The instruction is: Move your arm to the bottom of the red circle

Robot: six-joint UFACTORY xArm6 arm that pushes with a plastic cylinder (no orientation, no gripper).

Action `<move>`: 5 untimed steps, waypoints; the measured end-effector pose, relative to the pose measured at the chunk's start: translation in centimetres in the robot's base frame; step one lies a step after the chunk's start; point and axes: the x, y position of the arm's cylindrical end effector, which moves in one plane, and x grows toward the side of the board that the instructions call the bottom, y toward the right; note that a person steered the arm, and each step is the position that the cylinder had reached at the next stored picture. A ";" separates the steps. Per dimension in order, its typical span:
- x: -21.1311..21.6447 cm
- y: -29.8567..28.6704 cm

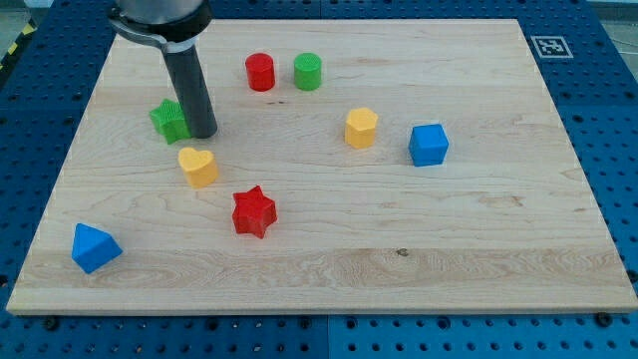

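The red circle [260,72] stands near the view's top, left of centre, on the wooden board [478,229]. A green circle [307,71] stands just to its right. My tip [202,132] rests on the board well below and to the left of the red circle. It sits right beside a green star [169,120], at that block's right side. A yellow heart [198,166] lies just below my tip.
A red star [253,211] lies below centre-left. A yellow hexagon [361,128] and a blue cube [429,145] sit at the right of centre. A blue triangle [95,247] lies at the bottom left corner. A marker tag [550,46] is off the board's top right.
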 end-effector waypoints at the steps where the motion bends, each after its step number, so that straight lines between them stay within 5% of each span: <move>1: 0.0 2.8; 5: 1.9 7.6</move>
